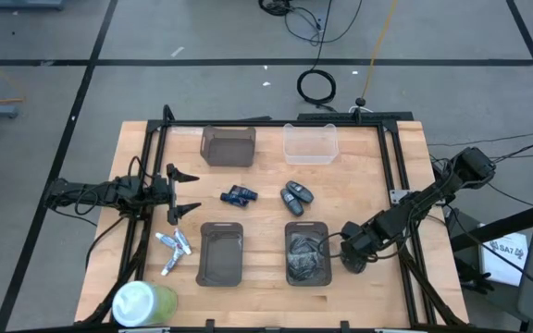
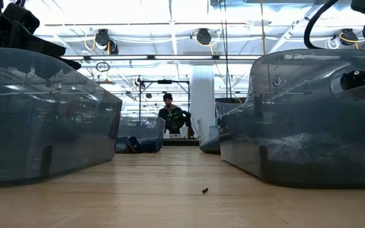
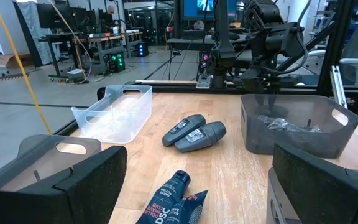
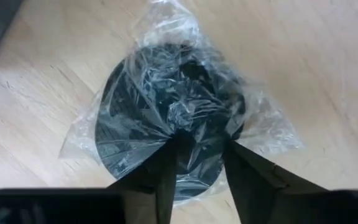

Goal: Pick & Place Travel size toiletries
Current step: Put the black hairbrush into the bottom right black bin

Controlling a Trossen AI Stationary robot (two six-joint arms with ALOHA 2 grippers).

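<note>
- The right gripper (image 4: 201, 155) is low over the wooden table (image 1: 266, 180), beside the right dark tray (image 1: 306, 252); its fingers are narrowed onto a clear plastic bag (image 4: 173, 106) with a dark coiled item inside, lying on the wood.
- That tray holds more crinkled bagged dark items.
- The left gripper (image 1: 185, 191) waits at the table's left side, jaws wide, holding nothing.
- The travel size toiletries (image 1: 173, 248) lie on the wood near the left edge, just left of the empty left dark tray (image 1: 220, 252).
- Far side: a dark bin (image 1: 228, 145) and a clear bin (image 1: 310, 143), both seemingly empty.
- Blue tubes (image 1: 240, 195) and dark-grey pieces (image 1: 296, 194) lie mid-table, with bare wood around them.
- A white-lidded green container (image 1: 142, 303) sits at the near-left corner.
</note>
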